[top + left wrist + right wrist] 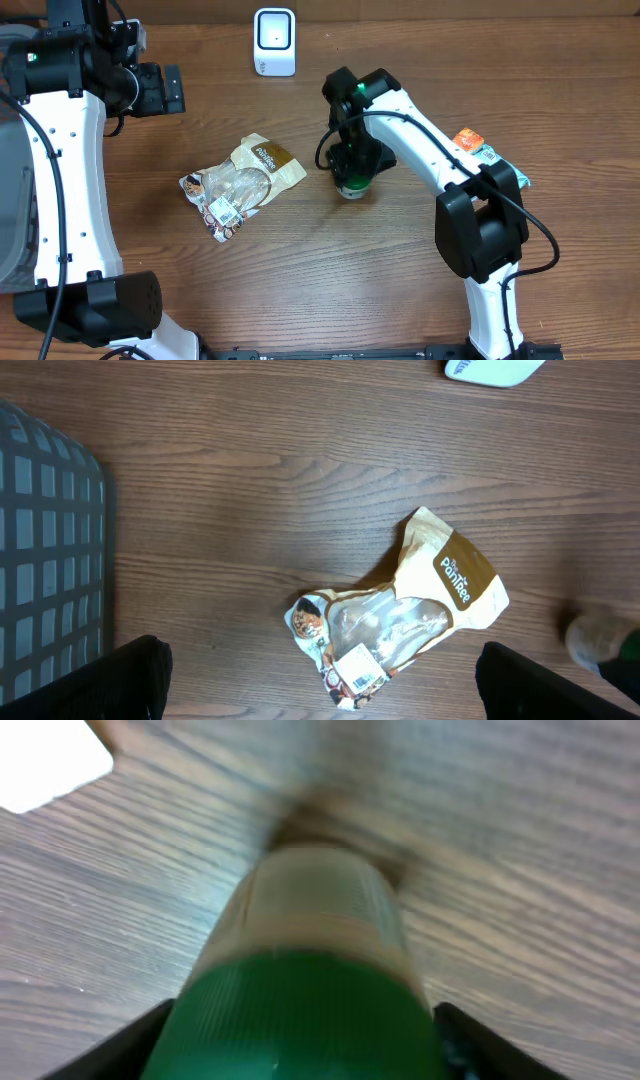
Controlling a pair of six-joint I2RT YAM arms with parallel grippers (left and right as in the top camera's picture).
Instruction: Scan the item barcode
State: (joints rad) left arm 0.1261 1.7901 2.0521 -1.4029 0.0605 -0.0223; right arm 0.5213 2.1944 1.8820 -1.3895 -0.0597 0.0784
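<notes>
A jar [352, 188] with a green ribbed cap [300, 1020] and a pale body [320, 900] stands upright on the wooden table. My right gripper [352, 162] hangs straight over it. Its dark fingers [455, 1035] flank the cap closely, the jaws spread wide, and the jar rests on the table. No barcode shows on the jar. The white scanner [274, 42] stands at the far edge, its corner [495, 370] in the left wrist view. My left gripper [165, 88] is open and empty at the far left, high above a snack bag [400, 615].
The crumpled tan and clear snack bag [240, 185] lies left of the jar, with a white barcode label [362, 670] at its near end. An orange packet [470, 140] and a teal one [505, 170] lie behind the right arm. A grey mesh bin [50, 560] sits at the left edge.
</notes>
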